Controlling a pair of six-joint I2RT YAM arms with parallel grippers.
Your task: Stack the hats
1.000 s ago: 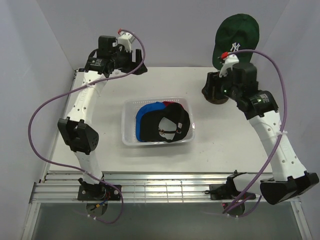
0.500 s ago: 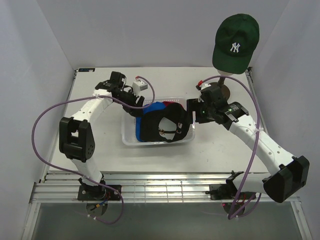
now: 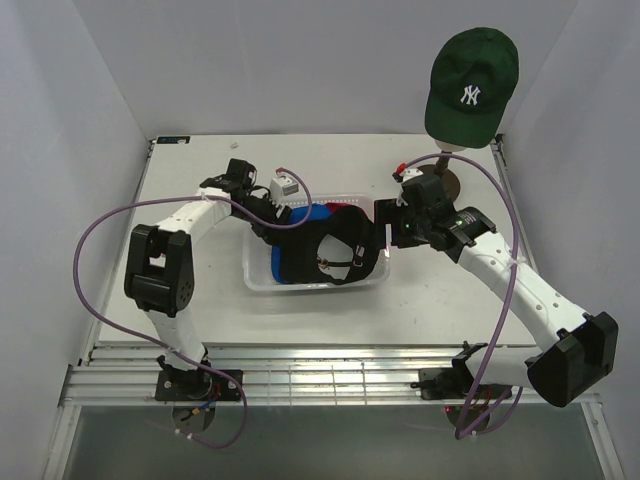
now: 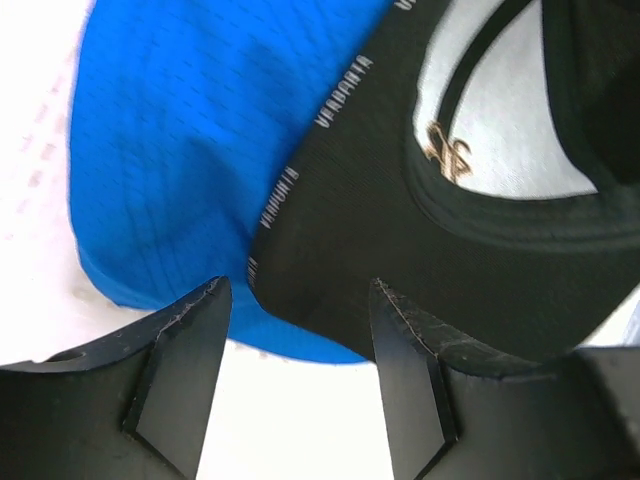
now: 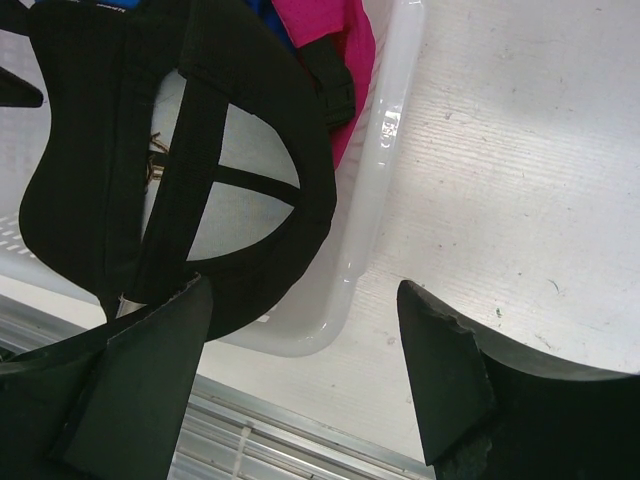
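On the top view I have three hats piled in the clear tray (image 3: 262, 280) mid-table (image 3: 200, 310). The black hat (image 3: 345, 262) lies uppermost with its inside turned up, the blue hat (image 3: 288, 238) pokes out beneath it on the left, and a sliver of the magenta hat (image 3: 334, 206) shows at the far edge. The green hat (image 3: 470, 85) sits apart, raised above the brown stand (image 3: 450, 185) at the far right.

My left gripper (image 4: 297, 292) is low over the tray with jaws spread and nothing clasped. The black hat's edge lies between the fingertips, over the blue fabric. My right gripper (image 5: 300, 300) is spread wide too – it hangs over the tray's right rim, black hat on one side and bare table on the other.
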